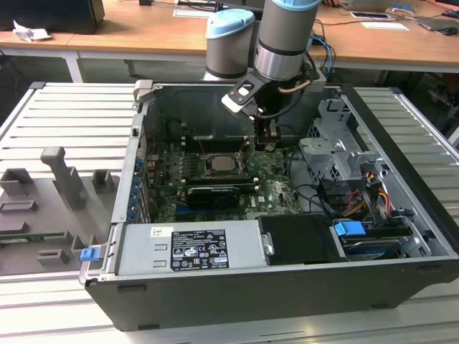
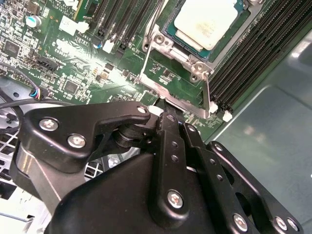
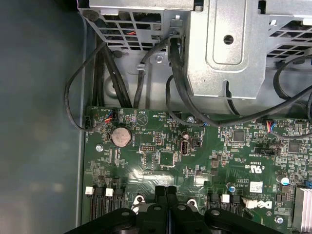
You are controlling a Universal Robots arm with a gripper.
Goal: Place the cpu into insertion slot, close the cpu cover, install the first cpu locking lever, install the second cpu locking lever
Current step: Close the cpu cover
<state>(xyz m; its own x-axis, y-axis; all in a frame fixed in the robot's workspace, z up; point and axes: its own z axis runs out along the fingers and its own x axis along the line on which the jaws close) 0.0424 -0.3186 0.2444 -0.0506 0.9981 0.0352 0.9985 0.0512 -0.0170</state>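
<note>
You have the cpu (image 2: pixel 207 22) seated in the insertion slot (image 2: pixel 171 48) inside the open computer case (image 1: pixel 287 294). Your end effector (image 3: pixel 166 191), clenched and empty, hangs just beside it on the exterior view's right.

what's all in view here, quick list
cpu: 1, pale silver, in the insertion slot
circuit board: 1, green, inside the computer case
computer case: 1, black, open, on slatted table
power supply: 1, grey, in the case
drive cage: 1, silvery, beside the board
cables: several, black, near the cage
desk: 1, wooden, behind
arm: 1, grey and blue, reaching into the case
gripper: 1, black, shut, close beside the slot
</note>
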